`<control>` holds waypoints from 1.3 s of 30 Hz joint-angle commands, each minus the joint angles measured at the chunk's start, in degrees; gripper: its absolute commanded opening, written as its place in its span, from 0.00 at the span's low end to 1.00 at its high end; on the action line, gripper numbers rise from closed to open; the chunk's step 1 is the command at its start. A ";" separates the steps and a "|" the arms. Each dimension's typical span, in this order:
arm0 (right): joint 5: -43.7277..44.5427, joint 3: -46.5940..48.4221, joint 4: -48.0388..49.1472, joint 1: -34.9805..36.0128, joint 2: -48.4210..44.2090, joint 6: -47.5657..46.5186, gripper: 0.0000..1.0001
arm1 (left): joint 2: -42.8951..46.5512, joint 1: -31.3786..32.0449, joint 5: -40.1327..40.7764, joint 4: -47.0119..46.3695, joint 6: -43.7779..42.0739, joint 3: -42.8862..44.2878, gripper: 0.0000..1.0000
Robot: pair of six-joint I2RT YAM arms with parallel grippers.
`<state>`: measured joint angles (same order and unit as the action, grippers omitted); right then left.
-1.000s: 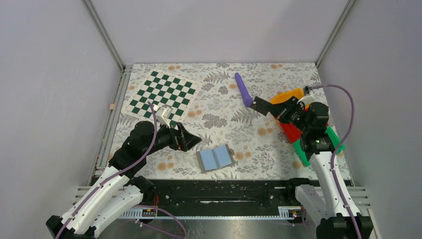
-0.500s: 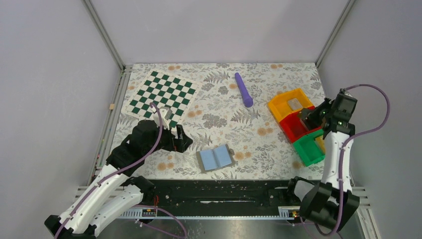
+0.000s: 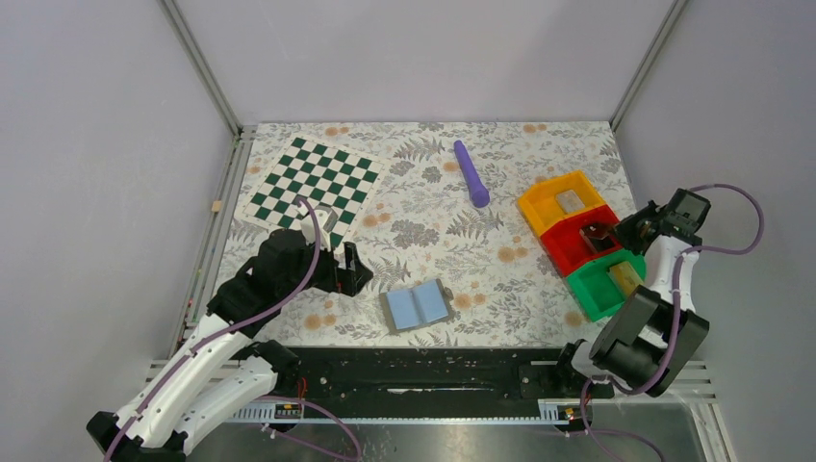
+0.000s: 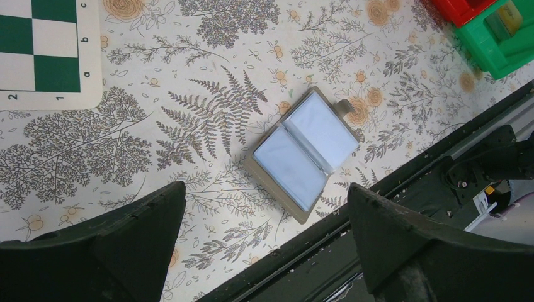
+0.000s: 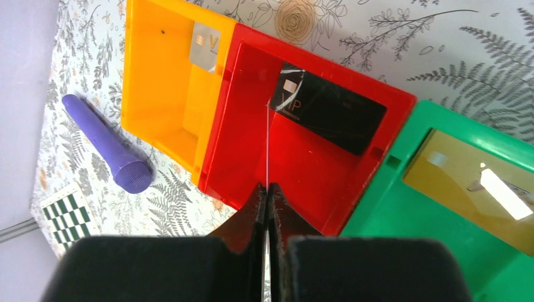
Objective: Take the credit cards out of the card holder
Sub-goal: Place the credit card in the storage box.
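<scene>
The card holder lies open on the floral mat near the front edge, both light blue inner faces up; it also shows in the left wrist view. My left gripper is open and empty, to the left of it. My right gripper is shut over the red bin. A thin pale line runs out from between its fingertips, like a card seen edge-on. A dark credit card lies in the red bin.
A yellow bin holds a silver card, and a green bin holds a gold card. A purple cylinder lies at the back. A chessboard lies at the back left. A black rail runs along the front edge.
My right arm has pulled back from mid-table to the right, folding over the bins. My left gripper has drawn back slightly to the left. The card holder has not moved.
</scene>
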<state>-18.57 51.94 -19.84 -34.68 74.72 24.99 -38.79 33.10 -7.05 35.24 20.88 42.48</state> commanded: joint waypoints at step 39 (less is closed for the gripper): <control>-4.46 0.62 13.54 -1.36 12.19 4.20 0.04 | 0.97 -0.27 3.10 -0.54 -2.08 2.83 0.99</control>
<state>-23.49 52.25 -7.86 -35.79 86.54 28.60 -38.61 33.10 -5.30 36.36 19.46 42.76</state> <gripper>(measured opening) 0.035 0.985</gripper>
